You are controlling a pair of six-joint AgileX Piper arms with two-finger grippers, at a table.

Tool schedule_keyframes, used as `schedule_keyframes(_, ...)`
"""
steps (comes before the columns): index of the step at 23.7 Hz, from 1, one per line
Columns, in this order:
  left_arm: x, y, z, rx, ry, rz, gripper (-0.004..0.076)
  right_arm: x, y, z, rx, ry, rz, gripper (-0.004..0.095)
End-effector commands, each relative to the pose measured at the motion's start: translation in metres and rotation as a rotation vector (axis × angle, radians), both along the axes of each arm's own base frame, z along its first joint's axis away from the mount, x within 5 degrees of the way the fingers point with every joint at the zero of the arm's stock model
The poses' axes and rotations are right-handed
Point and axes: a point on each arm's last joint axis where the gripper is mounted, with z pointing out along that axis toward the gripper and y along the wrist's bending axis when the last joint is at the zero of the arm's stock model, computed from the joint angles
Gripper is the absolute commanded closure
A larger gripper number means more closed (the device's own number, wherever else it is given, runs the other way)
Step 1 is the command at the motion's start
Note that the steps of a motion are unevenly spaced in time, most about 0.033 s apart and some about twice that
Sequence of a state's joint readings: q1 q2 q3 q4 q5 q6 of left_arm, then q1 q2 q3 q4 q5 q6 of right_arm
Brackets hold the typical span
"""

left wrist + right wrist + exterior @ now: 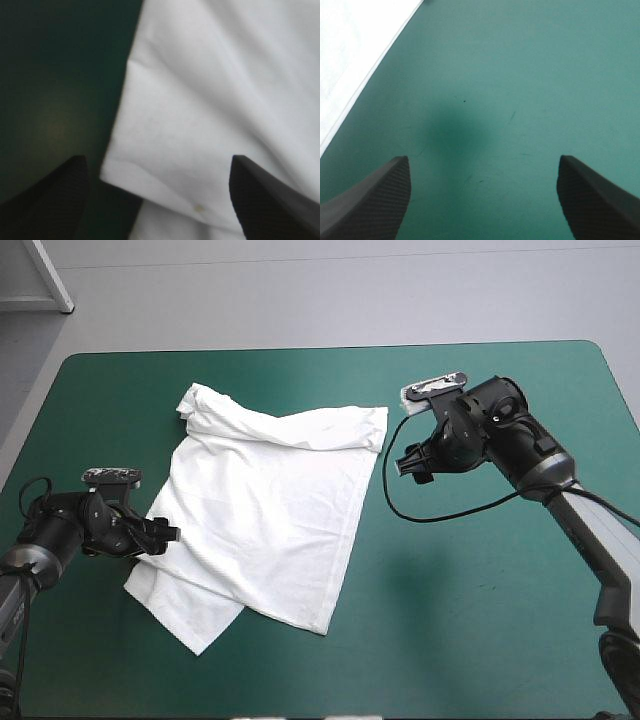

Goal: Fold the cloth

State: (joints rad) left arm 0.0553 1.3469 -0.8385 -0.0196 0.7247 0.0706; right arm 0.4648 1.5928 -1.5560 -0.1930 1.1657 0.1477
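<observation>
The T-shirt (270, 510) lies spread on the teal-green bench (480, 620), long axis running far to near, its left edge between the wide-open left end effector (165, 533), the wide-open right end effector (405, 466) just beside its far right corner

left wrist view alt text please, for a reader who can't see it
A white T-shirt lies rumpled on the teal-green cover, its edge running between the open black jaws of the left gripper. One jaw stands over the T-shirt, the other over bare cover.
</observation>
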Motion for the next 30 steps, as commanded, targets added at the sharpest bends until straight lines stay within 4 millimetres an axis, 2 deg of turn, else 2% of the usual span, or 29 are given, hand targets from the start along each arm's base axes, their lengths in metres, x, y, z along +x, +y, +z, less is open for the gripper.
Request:
schedule_keyframes(1,0.006,0.019,0.008,-0.043,-0.123,0.129,0.0164,-0.01,-0.002,0.013,0.028,-0.055,0.029,0.0169)
schedule_keyframes(4,0.006,0.031,0.003,-0.079,-0.11,0.16,0.0164,-0.01,0.0,0.007,0.032,-0.047,0.037,0.0169)
schedule_keyframes(8,0.013,0.031,-0.005,-0.13,-0.098,0.149,0.0164,-0.009,0.001,0.005,0.043,-0.062,0.035,0.0169)
schedule_keyframes(11,0.021,0.029,-0.02,-0.182,-0.069,0.133,0.0167,-0.008,0.002,0.006,0.049,-0.074,0.038,0.0171)
schedule_keyframes(12,0.026,0.028,-0.032,-0.206,-0.029,0.128,0.0183,-0.007,0.002,0.006,0.051,-0.079,0.039,0.0171)
schedule_keyframes(14,0.029,0.026,-0.04,-0.238,-0.004,0.134,0.022,-0.006,0.002,0.007,0.055,-0.102,0.047,0.0171)
schedule_keyframes(17,0.03,0.025,-0.046,-0.263,0.028,0.139,0.0323,-0.003,0.004,0.008,0.042,-0.131,0.086,0.017)
schedule_keyframes(19,0.029,0.024,-0.046,-0.266,0.036,0.137,0.0452,0.001,0.006,0.007,0.039,-0.151,0.109,0.017)
schedule_keyframes(21,0.026,0.022,-0.047,-0.263,0.067,0.085,0.0736,0.014,0.013,0.005,0.059,-0.249,0.131,0.0171)
schedule_keyframes(24,0.023,0.02,-0.047,-0.271,0.101,0.061,0.0734,0.032,0.021,0.003,0.09,-0.347,0.147,0.0171)
schedule_keyframes(26,0.021,0.019,-0.041,-0.273,0.081,0.047,0.0734,0.048,0.028,-0.003,0.113,-0.341,0.138,0.017)
schedule_keyframes(28,0.015,0.018,-0.02,-0.26,0.001,0.04,0.0734,0.068,0.037,-0.012,0.112,-0.331,0.135,0.0171)
schedule_keyframes(30,0.003,0.015,0.008,-0.239,-0.107,0.027,0.0734,0.091,0.049,-0.025,0.118,-0.332,0.137,0.0171)
